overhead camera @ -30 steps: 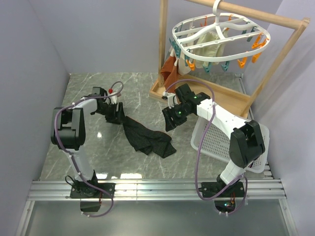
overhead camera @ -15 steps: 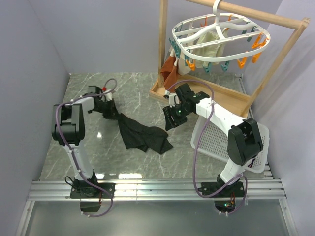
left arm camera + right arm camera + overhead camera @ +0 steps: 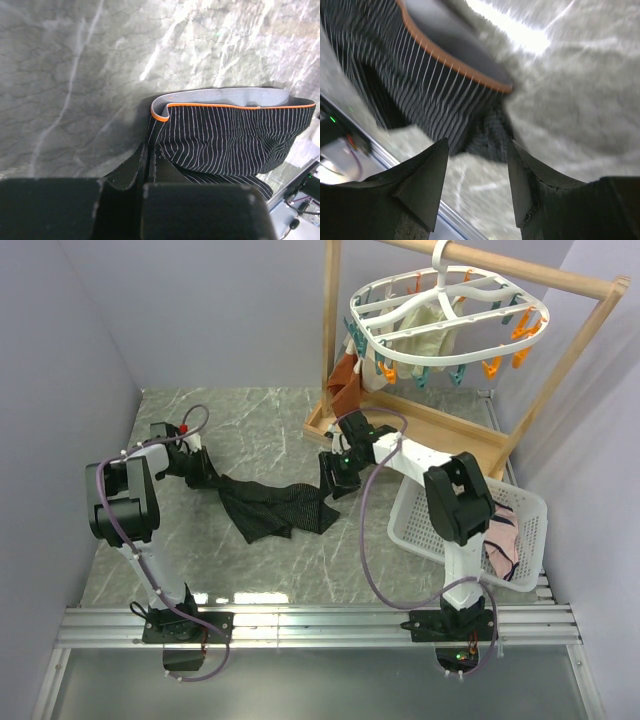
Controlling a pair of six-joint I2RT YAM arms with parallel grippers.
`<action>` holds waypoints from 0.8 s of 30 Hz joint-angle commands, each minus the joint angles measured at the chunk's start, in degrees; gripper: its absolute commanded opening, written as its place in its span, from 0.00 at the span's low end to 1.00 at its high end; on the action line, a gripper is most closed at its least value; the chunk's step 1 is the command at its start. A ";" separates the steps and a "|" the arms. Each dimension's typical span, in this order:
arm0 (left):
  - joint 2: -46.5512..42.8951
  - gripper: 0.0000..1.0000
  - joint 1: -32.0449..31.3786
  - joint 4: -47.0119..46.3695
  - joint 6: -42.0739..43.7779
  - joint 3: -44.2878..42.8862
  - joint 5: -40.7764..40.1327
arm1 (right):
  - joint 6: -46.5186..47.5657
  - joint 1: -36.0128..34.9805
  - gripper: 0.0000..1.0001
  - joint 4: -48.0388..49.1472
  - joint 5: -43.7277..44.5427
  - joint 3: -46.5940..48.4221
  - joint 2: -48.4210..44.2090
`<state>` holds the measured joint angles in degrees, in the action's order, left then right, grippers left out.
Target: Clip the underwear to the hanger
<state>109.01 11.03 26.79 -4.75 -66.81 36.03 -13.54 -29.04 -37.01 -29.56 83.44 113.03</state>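
Observation:
The underwear [image 3: 275, 506], black with light pinstripes, lies stretched across the marble table. Its left end is pinched in my shut left gripper [image 3: 199, 468]. In the left wrist view the fingers [image 3: 135, 162] are closed on the fabric just below the grey, orange-edged waistband of the underwear [image 3: 235, 135]. My right gripper [image 3: 332, 476] hovers open over the cloth's right end. In the right wrist view a corner of the underwear [image 3: 435, 75] lies just beyond its gripper's [image 3: 476, 150] spread tips. The hanger [image 3: 445, 325], a white oval rack with orange and teal clips, hangs at the back right.
A wooden rail frame [image 3: 331, 330] carries the rack and stands in a wooden tray [image 3: 470, 440]. Rust-brown cloth [image 3: 344, 386] and cream cloth [image 3: 425, 336] hang there. A white basket [image 3: 440, 530] holding pinkish cloth sits at the right, under the right arm.
My left gripper has shut on the underwear and dragged it left, drawing the cloth out longer. The right gripper has swung left to the cloth's right end, still open.

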 commanded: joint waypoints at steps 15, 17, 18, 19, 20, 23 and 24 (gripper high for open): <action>-0.38 0.00 0.05 0.37 -0.69 -1.49 3.17 | -17.04 1.70 0.54 10.38 -1.99 5.06 10.63; -0.29 0.00 0.31 0.37 -0.61 -2.01 3.26 | -17.05 1.79 0.36 11.52 -2.95 5.77 10.98; -0.29 0.00 0.49 0.46 -0.43 -2.10 3.34 | -16.96 1.70 0.28 12.05 -3.22 6.03 10.81; -0.46 0.00 0.75 0.81 -0.34 -2.62 3.60 | -16.52 1.79 0.13 12.31 -3.48 6.21 10.46; -0.90 0.00 0.84 1.16 0.18 -2.98 3.96 | -16.26 1.88 0.08 12.58 -3.83 6.21 9.24; -2.48 0.00 1.36 3.35 2.19 -5.17 5.62 | -14.59 1.88 0.00 13.89 -4.36 4.55 4.50; -3.10 0.00 1.37 4.06 3.08 -5.87 6.41 | -14.06 1.88 0.00 14.42 -4.54 3.84 3.00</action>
<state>108.99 11.84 28.99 -4.69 -69.01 38.83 -29.23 -27.49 -26.26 -32.58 86.96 122.96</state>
